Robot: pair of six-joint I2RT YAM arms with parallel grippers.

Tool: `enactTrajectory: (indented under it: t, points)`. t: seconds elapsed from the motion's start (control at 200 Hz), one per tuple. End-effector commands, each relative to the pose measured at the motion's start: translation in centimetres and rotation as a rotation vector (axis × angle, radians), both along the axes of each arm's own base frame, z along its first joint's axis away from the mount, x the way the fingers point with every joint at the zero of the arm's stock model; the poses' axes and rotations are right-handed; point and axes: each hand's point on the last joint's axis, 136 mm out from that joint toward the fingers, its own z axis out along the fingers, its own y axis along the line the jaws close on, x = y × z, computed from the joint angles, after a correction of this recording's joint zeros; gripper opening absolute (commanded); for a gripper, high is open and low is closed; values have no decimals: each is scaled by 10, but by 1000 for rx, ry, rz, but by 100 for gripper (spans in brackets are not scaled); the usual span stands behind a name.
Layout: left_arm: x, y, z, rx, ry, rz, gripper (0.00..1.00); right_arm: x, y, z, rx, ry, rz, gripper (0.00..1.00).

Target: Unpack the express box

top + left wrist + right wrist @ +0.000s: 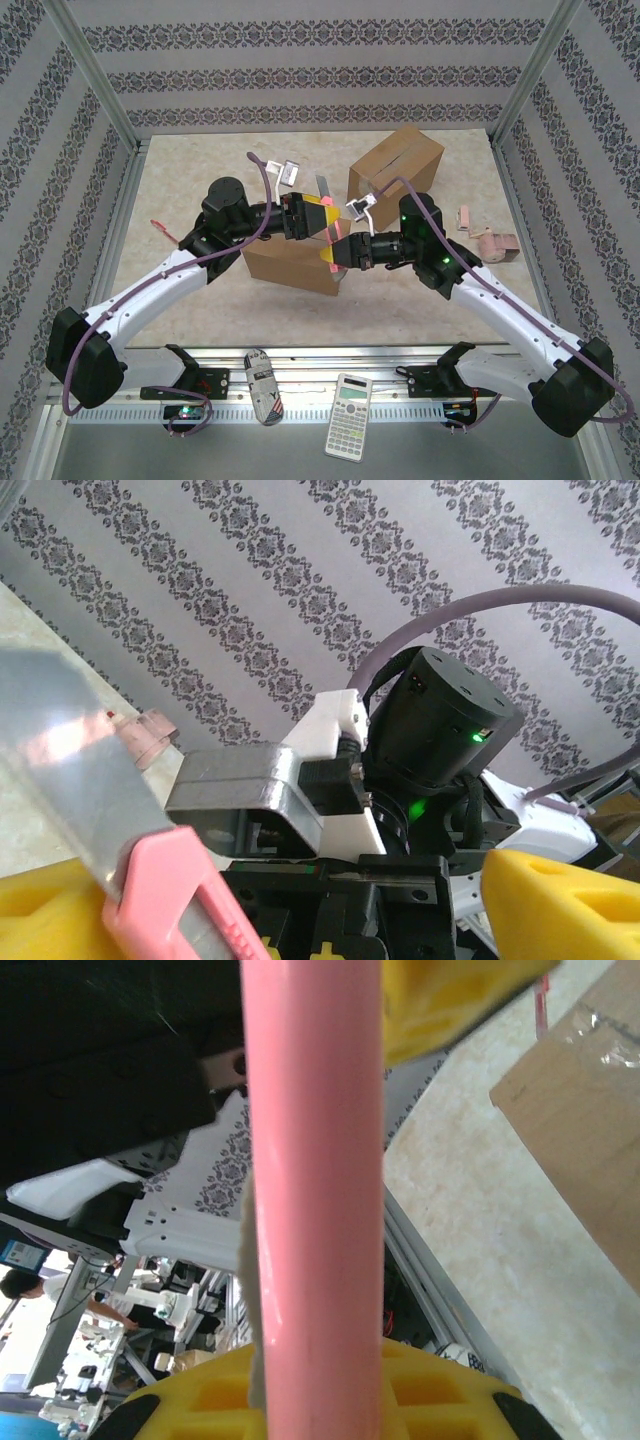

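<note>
The right gripper (318, 1195) is clamped narrow on the pink handle of a utility knife (168, 885). In its own wrist view the handle runs straight up between the two yellow fingers (330, 1400). The knife's grey blade (322, 189) sticks out and up, away from the arms.

Facing it, nose to nose, the left gripper (318, 218) stands wide. Its yellow pads sit far apart at the bottom of its wrist view, with the knife handle just inside the left pad. I can't tell if that pad actually touches the handle.

Both grippers meet above the middle of the table (430, 305), right over a plain cardboard box (285, 262) that lies flat there with its top closed. A second cardboard box (395, 165), with clear tape across it, sits behind them toward the far right corner.

Further out, some pale pink pieces (490, 242) lie by the right edge, and a small pink bit (163, 230) sits near the left edge. A calculator (350, 415) rests on the metal rail along the near edge, between the arm bases.
</note>
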Motion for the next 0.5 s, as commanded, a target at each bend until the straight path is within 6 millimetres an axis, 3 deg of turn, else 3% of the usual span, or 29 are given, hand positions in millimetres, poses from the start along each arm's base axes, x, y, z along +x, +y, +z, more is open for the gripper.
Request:
enactTrajectory:
  t: [0.0,0.395,0.495]
  points:
    - [-4,-2,7,-45,-39,-11,78,6,5,30,64,-89,-12,0]
    - [-1,0,20,-84,-70,16,47,10,11,30,87,-78,-7,0]
    - [1,0,20,-87,-69,23,30,9,11,31,92,-80,-5,0]
